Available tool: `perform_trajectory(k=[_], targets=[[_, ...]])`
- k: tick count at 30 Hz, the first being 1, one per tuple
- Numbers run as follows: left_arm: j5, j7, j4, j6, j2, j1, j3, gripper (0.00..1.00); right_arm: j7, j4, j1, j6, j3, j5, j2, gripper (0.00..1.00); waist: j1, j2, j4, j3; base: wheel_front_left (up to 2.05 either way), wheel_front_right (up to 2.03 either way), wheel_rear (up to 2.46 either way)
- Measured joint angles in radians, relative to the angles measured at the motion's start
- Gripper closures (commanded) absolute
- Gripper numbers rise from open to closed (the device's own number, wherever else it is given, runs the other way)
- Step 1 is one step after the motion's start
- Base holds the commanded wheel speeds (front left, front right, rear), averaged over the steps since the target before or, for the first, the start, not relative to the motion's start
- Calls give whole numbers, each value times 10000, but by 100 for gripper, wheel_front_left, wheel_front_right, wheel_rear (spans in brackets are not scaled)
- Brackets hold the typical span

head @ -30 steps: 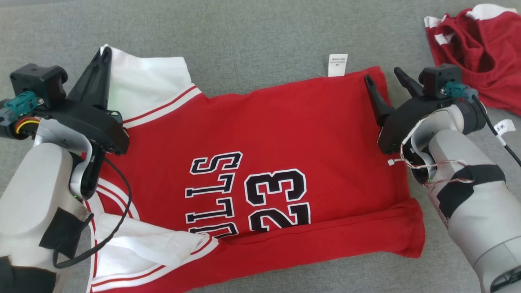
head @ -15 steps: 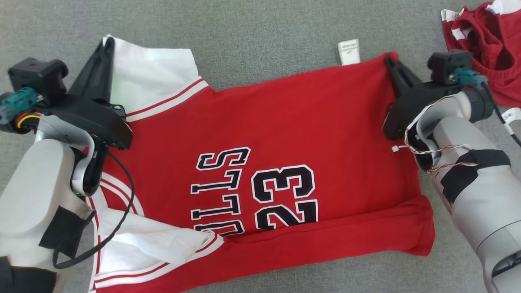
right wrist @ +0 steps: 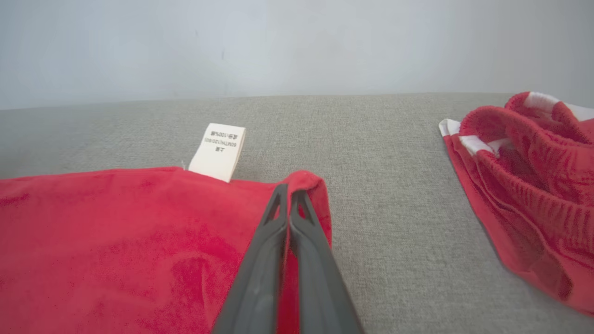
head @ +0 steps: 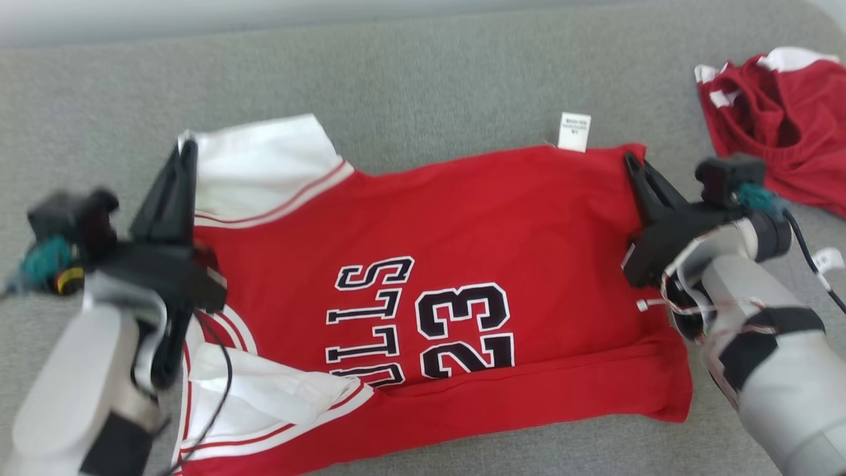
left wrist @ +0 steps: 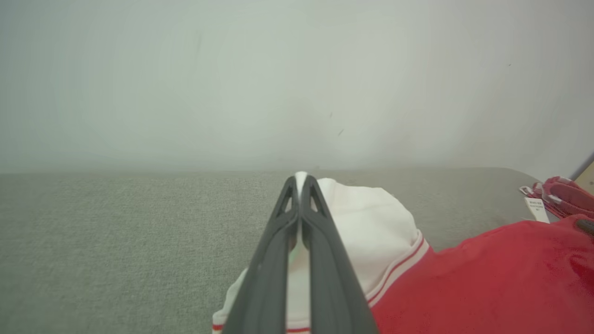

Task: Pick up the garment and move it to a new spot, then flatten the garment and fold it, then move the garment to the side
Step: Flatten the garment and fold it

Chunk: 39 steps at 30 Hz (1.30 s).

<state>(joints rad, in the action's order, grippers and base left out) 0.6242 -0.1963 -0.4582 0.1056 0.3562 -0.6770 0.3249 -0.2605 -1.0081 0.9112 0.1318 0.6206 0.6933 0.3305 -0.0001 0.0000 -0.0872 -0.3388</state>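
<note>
- Left tool (head: pixel 188 147) clamps the white sleeve (head: pixel 264 162) of the jersey (head: pixel 476 218) at its far corner, apparently to lift that edge for folding.
- The jersey lies partly folded, number up, mid-surface (head: pixel 423 79).
- Right tool (head: pixel 632 160) pinches the far hem corner beside the care label (head: pixel 574 131), pairing the left grip.
- A second red garment (head: pixel 773 112) sits apart, right.

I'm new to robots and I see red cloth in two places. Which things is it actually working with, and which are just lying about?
In the job:
- jersey, partly folded
- left gripper, shut on its white sleeve
- right gripper, shut on its red corner

Lying about:
- crumpled red garment, far right, apart from the jersey
</note>
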Motion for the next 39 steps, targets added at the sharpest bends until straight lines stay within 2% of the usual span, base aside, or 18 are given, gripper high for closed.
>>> perform_trajectory(k=[8,14,23,32,38,39], targets=[[362,-345,1563,-276,98,2143,-265,100,-13,2464,-1962,0,-677,288,794,100,-1,0,70,658,0,0,0],[546,-464,2061,-451,-92,3609,-249,100,-29,3428,-3504,0,-897,543,978,100,-1,-1,152,982,0,0,0],[625,-591,2320,-717,-709,4769,-349,100,-29,3402,-4084,0,-922,903,1160,100,0,0,181,1123,0,0,0],[571,-635,2380,-627,-1129,5463,-725,100,-29,3361,-4557,0,-1308,1064,1333,100,1,-1,378,1311,0,0,0],[397,-635,1889,-514,-1336,5654,-803,100,-29,3271,-4807,0,-1035,1166,1275,100,1,-1,444,1438,0,0,0],[349,-635,1772,-479,-1352,5657,-805,100,-29,3252,-4796,0,-1003,1191,1264,91,1,0,439,1448,0,0,0]])
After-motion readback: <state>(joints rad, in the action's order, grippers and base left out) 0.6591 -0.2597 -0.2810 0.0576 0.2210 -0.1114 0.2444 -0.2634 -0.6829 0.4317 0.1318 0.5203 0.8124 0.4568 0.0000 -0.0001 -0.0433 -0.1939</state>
